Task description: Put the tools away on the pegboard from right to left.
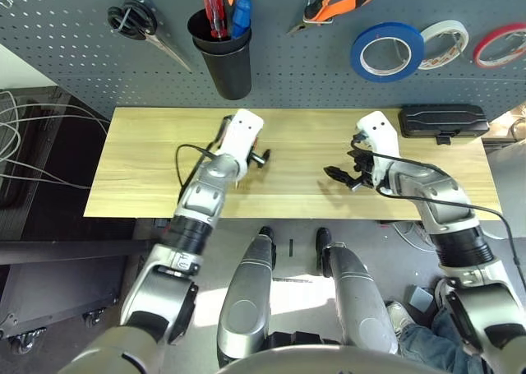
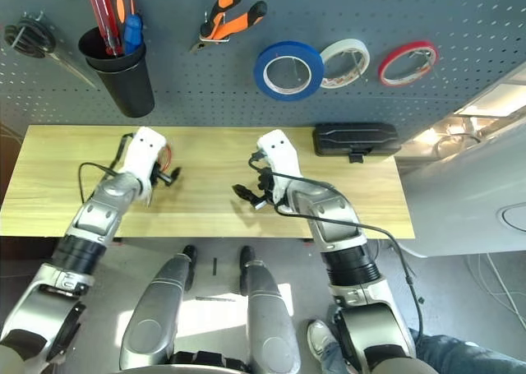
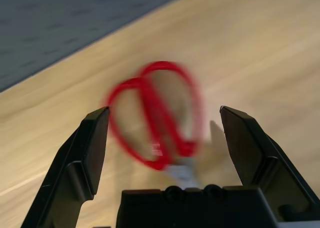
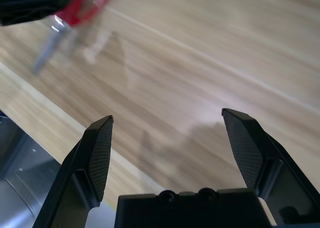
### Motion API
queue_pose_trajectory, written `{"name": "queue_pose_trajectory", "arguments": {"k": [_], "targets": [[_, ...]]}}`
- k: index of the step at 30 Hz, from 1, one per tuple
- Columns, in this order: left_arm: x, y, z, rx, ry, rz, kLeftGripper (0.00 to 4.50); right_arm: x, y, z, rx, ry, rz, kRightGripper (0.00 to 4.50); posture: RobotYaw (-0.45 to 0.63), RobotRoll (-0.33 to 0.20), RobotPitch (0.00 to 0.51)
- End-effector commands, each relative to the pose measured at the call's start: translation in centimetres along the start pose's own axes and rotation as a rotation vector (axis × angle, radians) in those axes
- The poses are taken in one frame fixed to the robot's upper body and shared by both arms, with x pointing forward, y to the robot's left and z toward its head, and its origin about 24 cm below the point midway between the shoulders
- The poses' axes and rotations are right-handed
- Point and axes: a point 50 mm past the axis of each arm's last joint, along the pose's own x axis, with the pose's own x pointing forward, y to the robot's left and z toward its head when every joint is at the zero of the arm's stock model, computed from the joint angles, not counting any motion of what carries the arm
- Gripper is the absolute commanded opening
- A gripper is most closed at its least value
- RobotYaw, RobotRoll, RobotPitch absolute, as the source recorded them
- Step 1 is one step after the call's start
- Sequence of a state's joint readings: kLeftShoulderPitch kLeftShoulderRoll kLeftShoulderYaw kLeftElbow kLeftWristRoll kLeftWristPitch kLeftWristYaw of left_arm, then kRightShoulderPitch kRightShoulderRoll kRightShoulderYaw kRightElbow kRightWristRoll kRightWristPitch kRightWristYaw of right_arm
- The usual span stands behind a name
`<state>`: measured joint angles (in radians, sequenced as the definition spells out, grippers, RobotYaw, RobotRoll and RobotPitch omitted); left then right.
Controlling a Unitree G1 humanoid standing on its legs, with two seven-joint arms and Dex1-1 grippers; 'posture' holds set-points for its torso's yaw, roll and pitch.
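Both pincers stand wide open and empty over a pale wooden bench (image 1: pixel 148 168) as the humanoid closes on the last tool not yet hung: the red-handled scissors (image 3: pixel 157 115). They lie flat on the wood directly ahead of the left gripper (image 3: pixel 165 133), the two finger loops framed between its black fingers (image 3: pixel 95 138), the short metal blades pointing back toward the wrist. Whether the fingers touch the loops yet cannot be told. The right gripper (image 4: pixel 167 138) hangs over bare wood, the scissors well off to its far side.

On the dark perforated pegboard (image 1: pixel 74 53) beyond both pincers, the blue tape roll (image 1: pixel 386 52), the orange-and-black needle-nose pliers (image 1: pixel 337 2) and the blue-handled screwdriver (image 1: pixel 242 16), standing in a black cup (image 1: pixel 222 53), look already stowed. White (image 1: pixel 444 41) and red (image 1: pixel 500 45) tape rolls and black-handled scissors (image 1: pixel 136 20) hang there too; a black case (image 1: pixel 442 121) lies at the back of the bench, to the right of the right gripper.

The scissors should prove light and rigid, though the smooth plastic loops may slip and the blades could pivot open. The surest hold is probably across the two loops where they meet, near the pivot, leaving one loop free to drop over a hook.
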<state>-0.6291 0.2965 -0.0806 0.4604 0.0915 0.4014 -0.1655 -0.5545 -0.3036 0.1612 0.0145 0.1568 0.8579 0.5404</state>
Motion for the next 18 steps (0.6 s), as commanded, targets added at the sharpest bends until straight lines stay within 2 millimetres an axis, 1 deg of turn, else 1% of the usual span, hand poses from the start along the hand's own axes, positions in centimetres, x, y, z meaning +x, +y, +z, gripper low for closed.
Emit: {"name": "queue_pose_trajectory", "arguments": {"k": [1, 4, 8, 11, 14, 18], "targets": [[0.7, 0.5, -1.5, -0.040, 0.051, 0.055, 4.48, 1.3, 1.2, -0.2, 0.020, 0.008, 0.024, 4.50, 0.13, 0.000, 0.399], [1.2, 0.9, -1.8, -0.060, 0.064, 0.086, 4.48, 1.8, 1.9, 0.1, 0.028, -0.009, 0.033, 4.50, 0.13, 0.000, 0.405], [1.8, 1.3, -2.4, -0.051, 0.087, 0.118, 4.48, 2.2, 2.4, 0.4, 0.050, -0.028, 0.022, 4.50, 0.13, 0.000, 0.415], [2.0, 1.4, -2.7, -0.042, 0.094, 0.126, 4.48, 2.4, 2.7, 0.5, 0.052, -0.037, 0.021, 4.50, 0.12, 0.000, 0.420], [2.2, 1.9, -3.1, -0.040, 0.107, 0.144, 4.48, 2.6, 3.4, 0.9, 0.055, -0.056, 0.036, 4.50, 0.11, 0.000, 0.427], [2.3, 2.4, -3.4, -0.023, 0.117, 0.158, 4.48, 2.6, 3.5, 1.0, 0.066, -0.068, 0.031, 4.50, 0.10, 0.000, 0.428]]}}
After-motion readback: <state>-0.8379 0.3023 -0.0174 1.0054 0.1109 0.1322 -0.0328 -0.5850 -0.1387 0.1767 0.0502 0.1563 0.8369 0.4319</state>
